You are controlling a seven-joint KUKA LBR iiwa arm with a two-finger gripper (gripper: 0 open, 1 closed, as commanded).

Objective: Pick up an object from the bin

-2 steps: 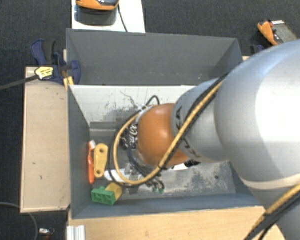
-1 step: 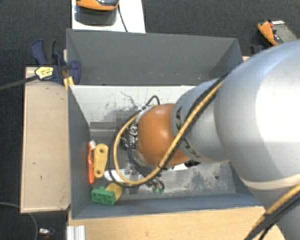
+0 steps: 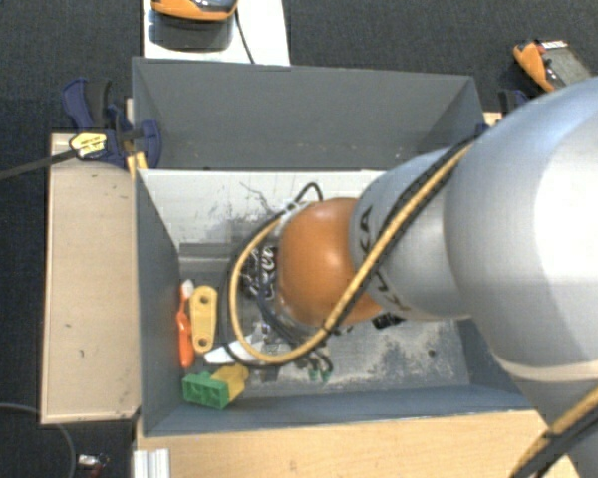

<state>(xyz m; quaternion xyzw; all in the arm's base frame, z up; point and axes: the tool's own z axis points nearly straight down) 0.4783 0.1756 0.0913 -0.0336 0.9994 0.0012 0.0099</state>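
Looming closest, the grey arm comes in from the right and slants down into the bin. A yellow-and-black cable runs along it and loops round under the orange cover on the wrist, which hangs over the middle of the bin floor. Under the lower-left edge of the orange cover, the dark metal of the gripper pokes out, low against the floor. Whether it is clenched or released I cannot make out, because the cover hides it, and nothing can be seen in its grasp.

Down on the floor, two things lie nearest the gripper: a white scrap just below-left of the orange cover, and a small green piece just beneath it. Which of them the gripper is over is not clear.

Further left of the cover, a flat tan piece with a hole lies beside an orange stick-shaped thing, close against the bin's side wall. Below-left of the cover, and farthest from it, a green studded block sits by the near wall — a yellow piece touches its upper side.
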